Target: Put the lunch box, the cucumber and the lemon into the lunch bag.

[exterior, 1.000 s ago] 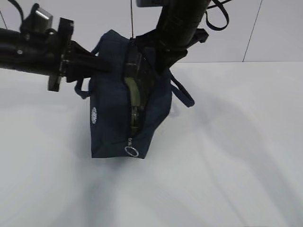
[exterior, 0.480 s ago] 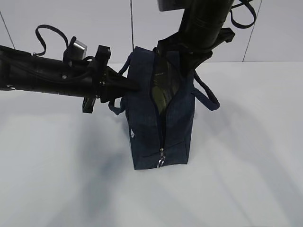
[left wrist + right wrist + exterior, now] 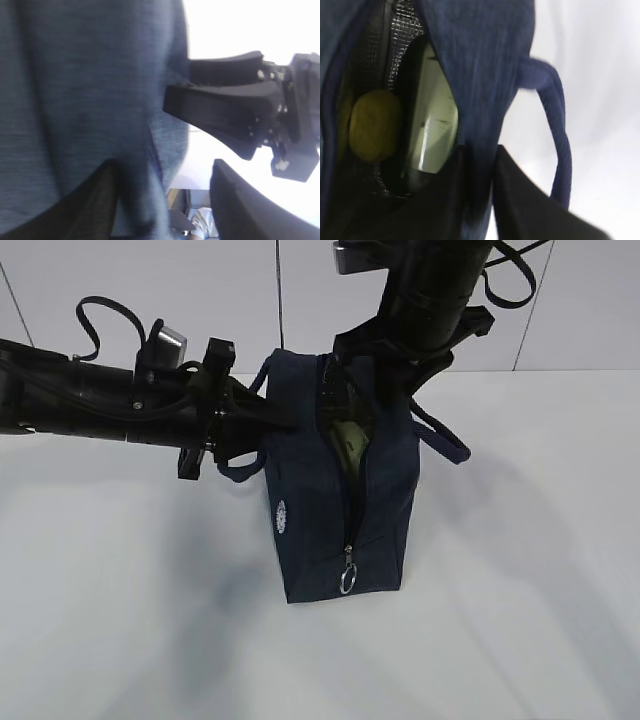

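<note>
The navy lunch bag (image 3: pixel 310 500) stands upright on the white table, its top zipper partly undone. Through the opening in the right wrist view I see the yellow lemon (image 3: pixel 370 125) beside the lunch box (image 3: pixel 437 120) with its pale green lid. No cucumber can be made out. My left gripper (image 3: pixel 272 422) reaches in from the left at the bag's upper side. Its jaws stand apart around the bag fabric (image 3: pixel 75 90), with daylight beside one finger (image 3: pixel 240 205). My right gripper (image 3: pixel 378 362) comes down from above. Its fingers straddle the bag wall (image 3: pixel 480 60), slightly parted.
The ring pull (image 3: pixel 347 580) hangs low on the bag's near end, with a white round logo (image 3: pixel 282 515) on its left face. One loop handle (image 3: pixel 445 440) sticks out to the right. The right arm's gripper (image 3: pixel 235 110) shows just beyond the bag in the left wrist view.
The bag has swung right from a tilted pose and now stands upright on the table. Both arms moved with it, and both sets of jaws have parted.
</note>
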Tool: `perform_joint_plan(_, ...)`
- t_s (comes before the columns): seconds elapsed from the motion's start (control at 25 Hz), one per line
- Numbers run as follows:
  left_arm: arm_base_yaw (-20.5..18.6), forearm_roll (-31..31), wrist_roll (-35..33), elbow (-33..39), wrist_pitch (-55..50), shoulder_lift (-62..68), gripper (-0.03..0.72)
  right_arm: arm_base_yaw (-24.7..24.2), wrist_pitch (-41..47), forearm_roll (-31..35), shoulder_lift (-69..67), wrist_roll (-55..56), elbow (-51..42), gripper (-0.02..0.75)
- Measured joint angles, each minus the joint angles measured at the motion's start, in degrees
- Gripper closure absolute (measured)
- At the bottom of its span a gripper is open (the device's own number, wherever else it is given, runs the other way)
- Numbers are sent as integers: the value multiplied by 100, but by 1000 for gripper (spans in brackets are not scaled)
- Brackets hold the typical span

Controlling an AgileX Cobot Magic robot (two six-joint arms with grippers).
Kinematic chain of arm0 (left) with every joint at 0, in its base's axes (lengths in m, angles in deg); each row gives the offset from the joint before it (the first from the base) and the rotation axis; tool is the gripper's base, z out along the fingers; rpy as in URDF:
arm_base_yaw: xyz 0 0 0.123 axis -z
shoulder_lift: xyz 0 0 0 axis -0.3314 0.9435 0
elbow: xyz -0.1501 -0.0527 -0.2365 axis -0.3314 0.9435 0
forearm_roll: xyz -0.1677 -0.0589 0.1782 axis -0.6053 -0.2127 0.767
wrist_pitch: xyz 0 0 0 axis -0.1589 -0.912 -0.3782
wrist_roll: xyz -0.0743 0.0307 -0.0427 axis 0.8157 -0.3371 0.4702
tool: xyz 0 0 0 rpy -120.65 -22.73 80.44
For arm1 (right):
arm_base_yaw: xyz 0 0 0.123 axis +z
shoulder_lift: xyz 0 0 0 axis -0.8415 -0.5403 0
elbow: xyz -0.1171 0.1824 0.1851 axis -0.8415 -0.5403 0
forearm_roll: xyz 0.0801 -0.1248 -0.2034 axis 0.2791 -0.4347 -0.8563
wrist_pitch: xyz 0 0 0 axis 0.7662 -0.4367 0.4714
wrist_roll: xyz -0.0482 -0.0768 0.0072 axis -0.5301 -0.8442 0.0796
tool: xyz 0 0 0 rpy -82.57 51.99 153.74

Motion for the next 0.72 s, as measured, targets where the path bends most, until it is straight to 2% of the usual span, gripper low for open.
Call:
perform_joint_plan(0.08, 0, -39, -83, 0, -25, 0, 484, 0, -9, 84, -10, 0, 0, 497)
perform_joint_plan(0.12, 0, -106, -107, 0, -69, 0, 402, 0, -9, 84, -10, 0, 0, 426)
perform_joint_plan(0.2, 0, -306, -179, 0, -208, 0, 307, 0, -9, 84, -10, 0, 0, 341)
perform_joint_plan(0.24, 0, -378, -215, 0, -281, 0, 285, 0, -9, 84, -10, 0, 0, 307)
perform_joint_plan(0.4, 0, -464, -277, 0, -496, 0, 253, 0, -9, 84, -10, 0, 116, 262)
perform_joint_plan(0.72, -11, -486, -349, 0, -866, -65, 253, 0, -9, 84, -10, 2, 620, 258)
